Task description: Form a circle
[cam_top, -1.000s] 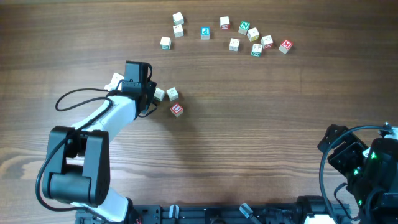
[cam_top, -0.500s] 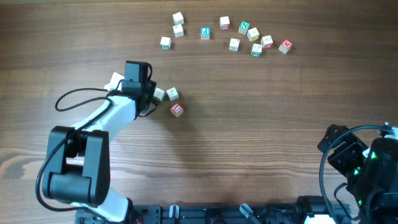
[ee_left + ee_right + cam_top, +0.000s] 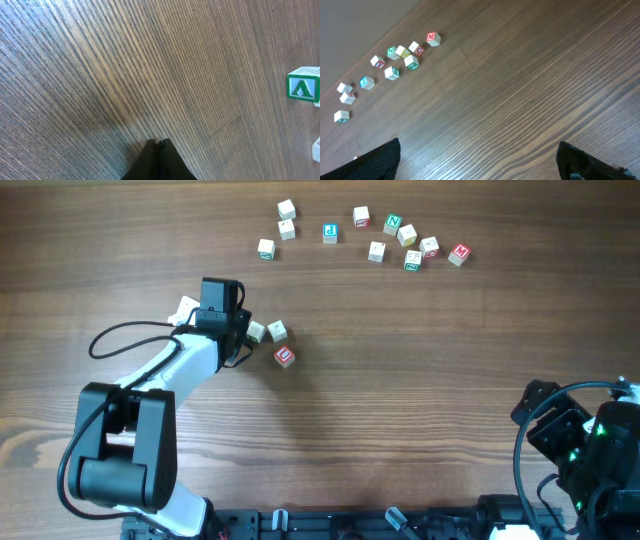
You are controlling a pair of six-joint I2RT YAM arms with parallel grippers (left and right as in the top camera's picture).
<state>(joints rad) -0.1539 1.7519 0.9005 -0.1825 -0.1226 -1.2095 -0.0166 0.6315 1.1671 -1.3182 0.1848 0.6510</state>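
Three small pale letter cubes sit close together left of centre: one right beside my left gripper, a second just to its right, and a red-printed one below them. They form no ring. In the left wrist view my left gripper is shut, its black tips pressed together over bare wood and holding nothing. A green upside-down "V" cube lies at that view's right edge. My right gripper stands wide open over bare table at the near right, with its arm at the bottom right of the overhead view.
Several loose letter cubes with green, blue and red prints are scattered along the far side, from one on the left to one on the right. A white part of the left gripper's mount peeks out behind the left arm. A black cable loops by that arm.
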